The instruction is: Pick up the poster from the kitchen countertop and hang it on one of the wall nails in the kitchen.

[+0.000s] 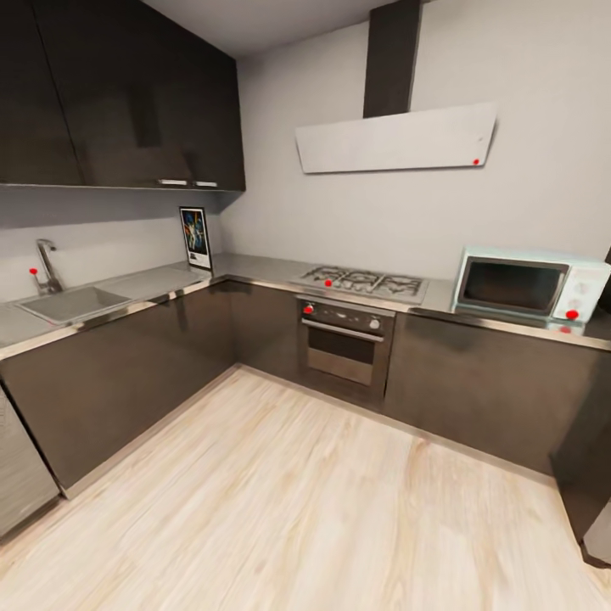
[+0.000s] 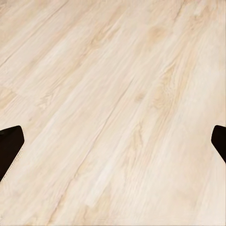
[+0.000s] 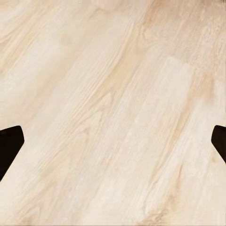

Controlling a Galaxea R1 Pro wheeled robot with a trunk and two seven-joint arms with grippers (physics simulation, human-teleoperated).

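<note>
Poster [image 1: 196,238]: stands upright on the counter [image 1: 263,270], in the inner corner of the L-shaped grey top, leaning back at the wall under the dark upper cabinets [image 1: 119,93]. Colourful artwork on dark ground, white border, thin black frame.
Counter: grey worktop with a shiny steel front edge, running along two walls above dark base cabinets.
Sink [image 1: 72,303]: inset in the left run of the counter, with a steel tap [image 1: 47,265] behind it; the poster is farther along the same run, toward the corner.
Gas hob [image 1: 363,283]: inset in the far run, just past the corner from the poster, with a built-in oven [image 1: 344,341] below it.
Microwave [image 1: 530,285]: pale mint, on the far run near its right end, well apart from the poster.
Extractor hood [image 1: 395,139]: white slanted panel on the wall above the hob, with a dark duct rising from it.
Floor [image 1: 288,509]: light wood planks in front of the cabinets.
Left claw [image 2: 113,146]: two dark fingertips at opposite edges of the left wrist view, spread wide apart, nothing between them, pale plank floor beyond.
Right claw [image 3: 113,146]: the same in the right wrist view, fingertips wide apart and empty, over the floor.
Poster relative to the claws: both claws face the floor, well apart from the poster on the counter corner.
</note>
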